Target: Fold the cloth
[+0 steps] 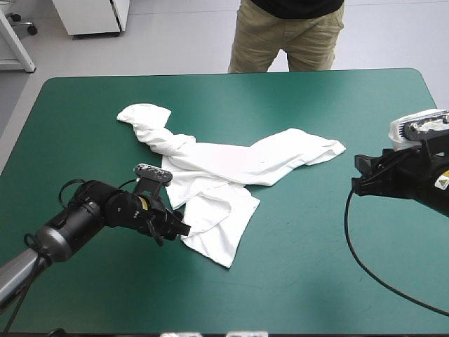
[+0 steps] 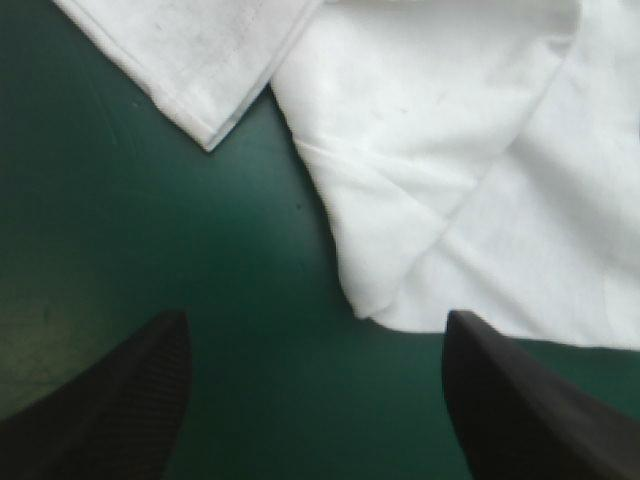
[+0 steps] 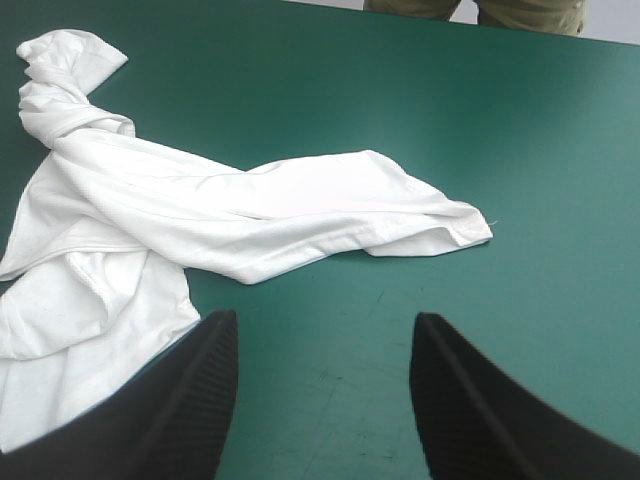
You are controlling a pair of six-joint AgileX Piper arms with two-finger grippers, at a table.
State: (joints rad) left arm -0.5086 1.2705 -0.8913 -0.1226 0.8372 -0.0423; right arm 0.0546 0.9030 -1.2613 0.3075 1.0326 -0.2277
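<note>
Beyond your table (image 1: 295, 295) with the teal-green cover you see a pale grey floor (image 1: 175, 42); a white cabinet (image 1: 91, 15) stands there, at far left.

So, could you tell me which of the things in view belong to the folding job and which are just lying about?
Part of the job:
- the T-shirt, crumpled mid-table
- the left gripper, open at its edge
- the right gripper, open, farther off

Just there:
- the teal-green table cover
- the white cabinet
- the person beyond the table
</note>
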